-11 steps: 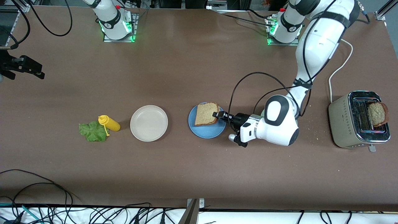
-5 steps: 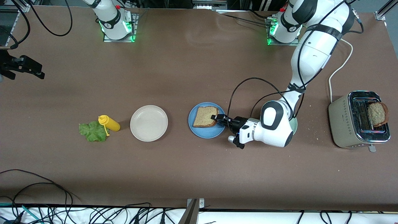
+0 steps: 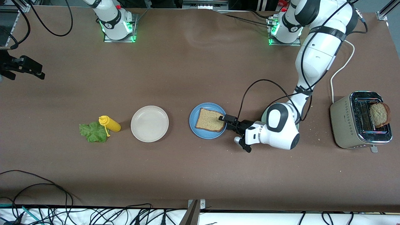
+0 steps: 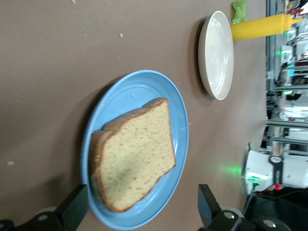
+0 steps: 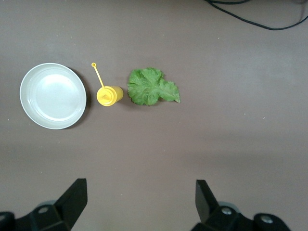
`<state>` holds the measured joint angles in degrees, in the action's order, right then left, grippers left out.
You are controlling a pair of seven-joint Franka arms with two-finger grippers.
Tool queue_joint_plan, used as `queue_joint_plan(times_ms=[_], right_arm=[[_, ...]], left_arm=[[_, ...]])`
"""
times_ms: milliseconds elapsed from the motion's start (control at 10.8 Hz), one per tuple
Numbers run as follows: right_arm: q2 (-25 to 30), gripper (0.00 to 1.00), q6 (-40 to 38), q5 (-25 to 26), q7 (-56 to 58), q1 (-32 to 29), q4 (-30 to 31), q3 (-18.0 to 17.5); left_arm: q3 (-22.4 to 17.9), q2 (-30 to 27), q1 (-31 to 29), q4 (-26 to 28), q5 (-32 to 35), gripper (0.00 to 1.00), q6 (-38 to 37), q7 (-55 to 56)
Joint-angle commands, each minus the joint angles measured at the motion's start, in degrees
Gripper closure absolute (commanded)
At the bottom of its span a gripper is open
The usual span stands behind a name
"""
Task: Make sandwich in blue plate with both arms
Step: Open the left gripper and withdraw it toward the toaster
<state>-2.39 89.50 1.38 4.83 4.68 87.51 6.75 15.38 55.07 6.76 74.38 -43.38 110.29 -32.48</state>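
Left claw (image 3: 224, 120) just let go, jaws spread, so first bread slice (image 3: 210, 120) now lies flat in blue plate (image 3: 196, 129); right claw (image 5: 137, 202) open, waiting high at table's edge.

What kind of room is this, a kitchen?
Probably a robot lab set up like a kitchen: two robot arms bolted to a brown table, loose cables along its edge, plus a toaster and bread on a blue plate.
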Motion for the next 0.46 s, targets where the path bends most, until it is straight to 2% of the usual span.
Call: queue_joint_plan(times_ms=[0,186,371], right_arm=[[-0.2,0.0,-0.4,-1.1,-0.1,-0.3,-1.1,0.1],[-0.2,0.0,-0.4,-1.1,-0.2,-0.2,-1.1,0.1],[-0.2,0.0,-0.4,-1.1,-0.3,-0.2,-1.1,0.1]], left_arm=[[-0.7,-5.7,-0.4,0.5,11.0,0.0,-0.5,5.0],[-0.6,-10.2,-0.3,0.5,20.0,0.0,-1.8,12.8],[-0.6,-16.4,0.0,0.6,32.3,0.0,-4.1,20.7]])
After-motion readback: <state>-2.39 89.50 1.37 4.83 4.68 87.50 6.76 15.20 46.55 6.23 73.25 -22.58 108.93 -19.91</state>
